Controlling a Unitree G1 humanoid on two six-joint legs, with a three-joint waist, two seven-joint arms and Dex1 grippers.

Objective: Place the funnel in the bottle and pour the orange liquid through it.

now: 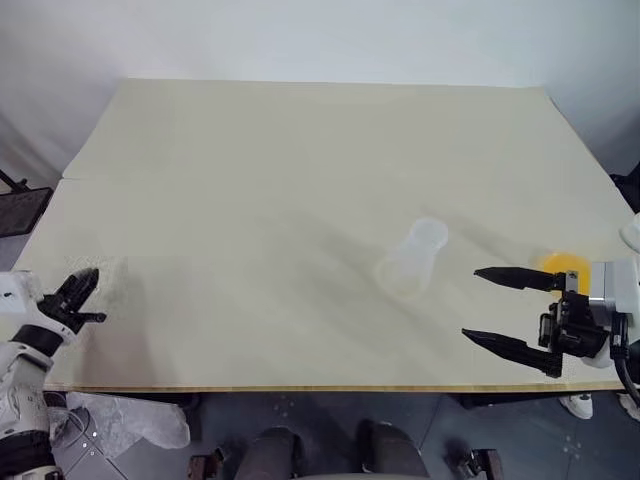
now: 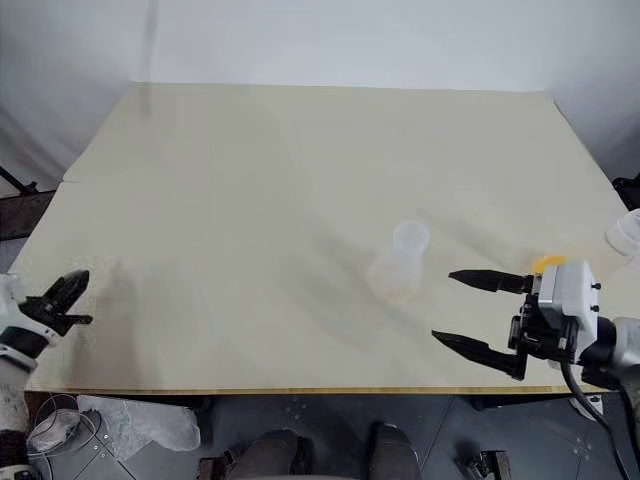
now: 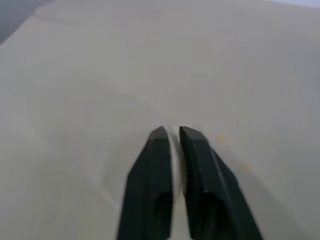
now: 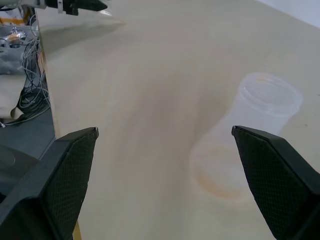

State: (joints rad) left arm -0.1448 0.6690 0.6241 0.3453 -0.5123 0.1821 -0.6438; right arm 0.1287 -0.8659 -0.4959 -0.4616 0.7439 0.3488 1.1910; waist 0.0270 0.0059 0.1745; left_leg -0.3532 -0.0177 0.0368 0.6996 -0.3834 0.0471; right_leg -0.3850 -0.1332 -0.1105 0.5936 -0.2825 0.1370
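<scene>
While the bottle stands upright near the middle-right of the tabletop, neck open and nothing in it yet, the funnel is harder to pin down: in the left wrist view there's something pale and clear pinched between the left hand's fingers, so my guess is that's the funnel, but I can't say for sure. The left hand is clenched tight at the near left corner of the tabletop, well apart from the bottle, which makes sense if it just picked the funnel up over there and has to carry it across. The right hand is spread wide with nothing in it, hovering just beside the bottle on its right, fingers pointing toward it. Looks to me like it's waiting either to steady the bottle or to go for the liquid. The orange liquid shows as a bright yellow-orange patch right behind the right hand, near the tabletop's right edge; what holds it is mostly hidden by the hand. A faint orange ring tints the bottle's base in the right wrist view. Tabletop is a plain pale wood sheet, bare otherwise, with a light grey wall behind and some loose cables hanging off the near-left side.
</scene>
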